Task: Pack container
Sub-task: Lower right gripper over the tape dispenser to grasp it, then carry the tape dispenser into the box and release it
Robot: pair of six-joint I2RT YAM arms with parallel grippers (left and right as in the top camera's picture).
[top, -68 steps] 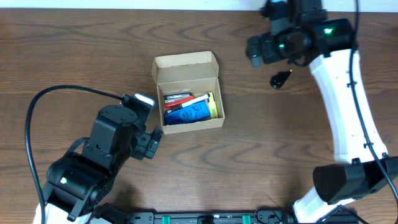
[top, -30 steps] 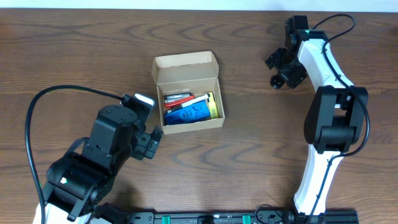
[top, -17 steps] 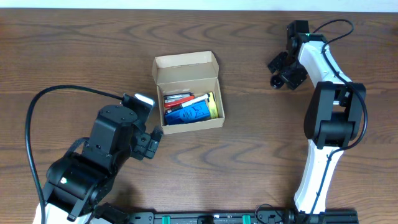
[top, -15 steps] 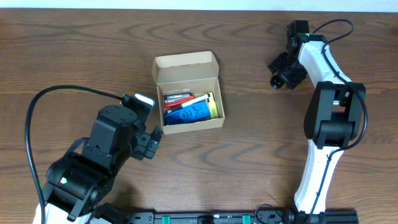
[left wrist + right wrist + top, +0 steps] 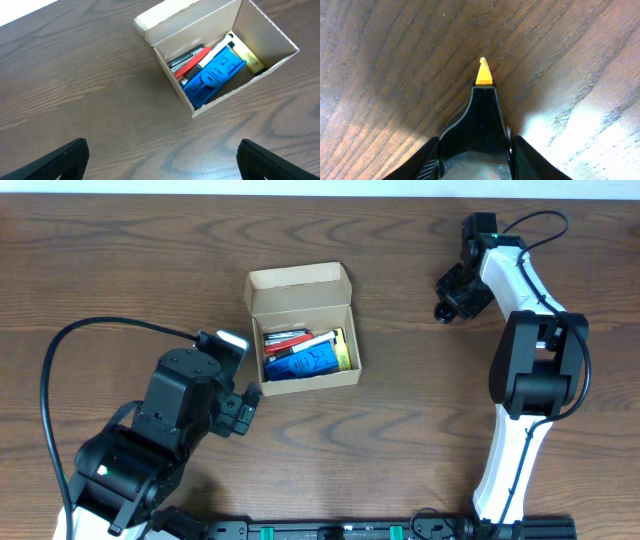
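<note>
The box (image 5: 298,280) sits open mid-counter (image 5: 120,250), with pens (image 5: 197,59) and a blue item (image 5: 215,75) inside. Near it, the left end effector (image 5: 162,147) gapes wide — empty. Well apart, the right end effector (image 5: 452,292) clamps a black, orange-tipped marker (image 5: 482,117).

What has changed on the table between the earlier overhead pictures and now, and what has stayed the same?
The right gripper has come down from high above the table and now sits low around the black highlighter, a finger on each side. Whether it grips yet cannot be told; the highlighter lies about where it was. The left gripper, open, and the open, filled cardboard box have not moved.
</note>
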